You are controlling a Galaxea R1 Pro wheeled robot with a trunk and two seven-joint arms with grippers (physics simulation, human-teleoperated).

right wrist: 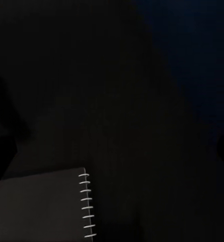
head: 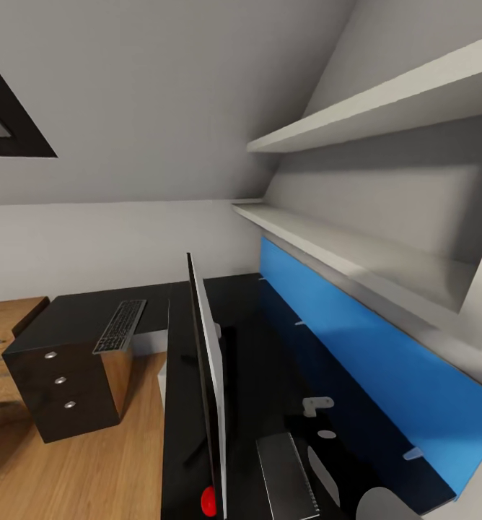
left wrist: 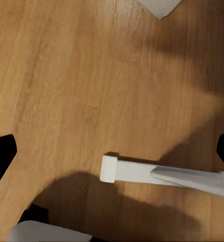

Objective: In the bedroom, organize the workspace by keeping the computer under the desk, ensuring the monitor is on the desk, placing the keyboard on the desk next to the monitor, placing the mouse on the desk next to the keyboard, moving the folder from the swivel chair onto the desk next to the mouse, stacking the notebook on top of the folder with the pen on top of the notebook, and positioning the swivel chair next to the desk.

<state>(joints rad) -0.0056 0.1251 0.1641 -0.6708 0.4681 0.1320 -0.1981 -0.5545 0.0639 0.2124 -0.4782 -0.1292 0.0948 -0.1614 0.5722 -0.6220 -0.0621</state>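
The desk (head: 82,314) has a glossy black L-shaped top and a dark drawer unit (head: 60,390) with round silver knobs. On its left wing lies the slim black keyboard (head: 120,326). I see the monitor (head: 206,375) edge-on in the middle of the desk, with a red dot (head: 208,500) at its lower corner. Behind it a flat grey notebook (head: 288,477) with a spiral edge lies on the top; the notebook (right wrist: 41,206) also sits under my open right gripper (right wrist: 112,151). My left gripper (left wrist: 112,151) hangs open over the wooden floor (left wrist: 66,75), holding nothing.
A blue panel (head: 371,354) lines the back of the desk, under two white shelves (head: 356,253) and a sloped ceiling. A white bar with a capped end (left wrist: 137,170) lies across the floor below my left gripper. A pale sliver (head: 161,377) shows under the desk beside the drawers.
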